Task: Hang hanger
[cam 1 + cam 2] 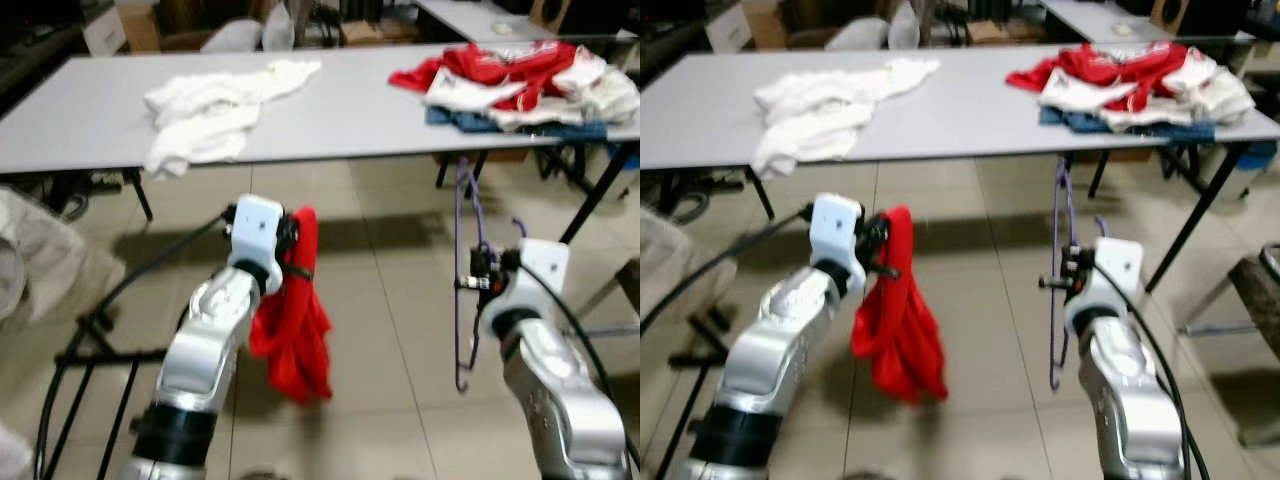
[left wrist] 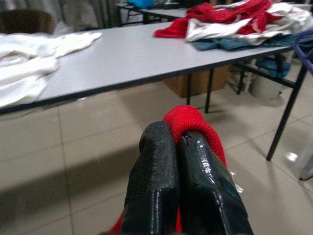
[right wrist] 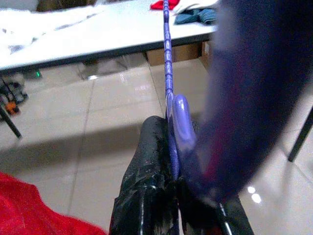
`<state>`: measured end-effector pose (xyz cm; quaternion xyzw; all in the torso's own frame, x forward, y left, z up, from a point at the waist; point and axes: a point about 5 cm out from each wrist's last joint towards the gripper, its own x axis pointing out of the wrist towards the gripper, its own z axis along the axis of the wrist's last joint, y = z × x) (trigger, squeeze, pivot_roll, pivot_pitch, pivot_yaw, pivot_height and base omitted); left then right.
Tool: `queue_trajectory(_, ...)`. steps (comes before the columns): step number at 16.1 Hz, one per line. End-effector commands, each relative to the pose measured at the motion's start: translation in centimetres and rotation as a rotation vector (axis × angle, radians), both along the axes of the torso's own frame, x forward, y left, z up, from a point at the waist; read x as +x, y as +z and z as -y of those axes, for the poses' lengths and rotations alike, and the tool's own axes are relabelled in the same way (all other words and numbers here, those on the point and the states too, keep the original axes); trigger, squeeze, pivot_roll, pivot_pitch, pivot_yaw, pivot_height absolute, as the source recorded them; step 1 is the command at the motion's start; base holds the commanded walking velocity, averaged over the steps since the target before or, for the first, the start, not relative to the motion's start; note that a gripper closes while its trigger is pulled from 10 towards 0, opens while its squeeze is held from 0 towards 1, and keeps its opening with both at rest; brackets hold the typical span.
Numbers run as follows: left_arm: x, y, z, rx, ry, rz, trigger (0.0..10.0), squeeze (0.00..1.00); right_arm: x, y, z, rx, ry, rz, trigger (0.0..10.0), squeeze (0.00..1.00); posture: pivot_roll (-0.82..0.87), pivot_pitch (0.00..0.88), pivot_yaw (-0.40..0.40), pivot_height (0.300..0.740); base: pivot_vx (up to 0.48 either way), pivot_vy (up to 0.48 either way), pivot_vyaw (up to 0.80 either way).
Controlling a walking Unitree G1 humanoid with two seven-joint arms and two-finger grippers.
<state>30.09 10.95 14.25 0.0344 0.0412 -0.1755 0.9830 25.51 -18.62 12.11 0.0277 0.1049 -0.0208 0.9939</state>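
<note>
Fingers of the right gripper [image 1: 472, 283] are clamped on a purple hanger [image 1: 462, 300], which is held on its side above the tiled floor [image 1: 390, 330], one end near the table edge. Across from it, the left gripper [image 1: 297, 245] is pinched shut on a red garment [image 1: 295, 330] that droops below the wrist. Beyond both arms stands a long grey table [image 1: 350, 110] carrying a white cloth heap [image 1: 215, 110] on the left and a pile of red, white and blue clothes [image 1: 520, 85] on the right.
</note>
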Motion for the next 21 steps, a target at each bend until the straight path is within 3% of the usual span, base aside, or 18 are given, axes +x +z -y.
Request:
queue_trajectory(1,0.1,0.7,-0.2,0.007,0.016,0.029,10.0,0.0,0.2,0.4,0.2,-0.014,-0.001,0.021,10.0,0.0,0.03,0.001,0.012,0.74,0.0,0.0,0.0)
queue_trajectory(5,0.2,0.9,-0.4,-0.023,0.033,0.035,10.0,0.0,0.3,0.5,0.0,-0.073,0.057,0.014,10.0,0.0,0.02,0.0,0.005,0.74,0.0,0.0,0.0)
queue_trajectory(9,0.2,0.9,-0.3,-0.032,0.021,0.035,10.0,0.0,0.2,0.5,0.2,-0.079,0.042,0.017,10.0,0.0,0.02,0.0,0.01,0.74,0.313,0.0,0.53)
queue_trajectory(16,0.1,0.9,-0.1,-0.039,0.009,0.034,10.0,0.0,0.0,0.7,1.0,-0.085,0.022,0.029,10.0,0.0,0.01,0.0,0.006,0.74,0.373,0.0,0.0)
queue_trajectory(19,0.2,1.1,0.0,-0.04,0.007,0.039,10.0,0.0,0.2,1.4,1.4,-0.113,0.072,0.054,10.0,0.0,0.01,0.002,-0.001,0.74,0.395,0.0,0.0)
queue_trajectory(21,0.5,1.7,0.3,-0.039,-0.012,0.059,10.0,0.0,0.2,2.8,1.7,-0.127,0.199,0.107,10.0,0.0,0.01,0.004,-0.004,0.74,0.394,0.0,0.0)
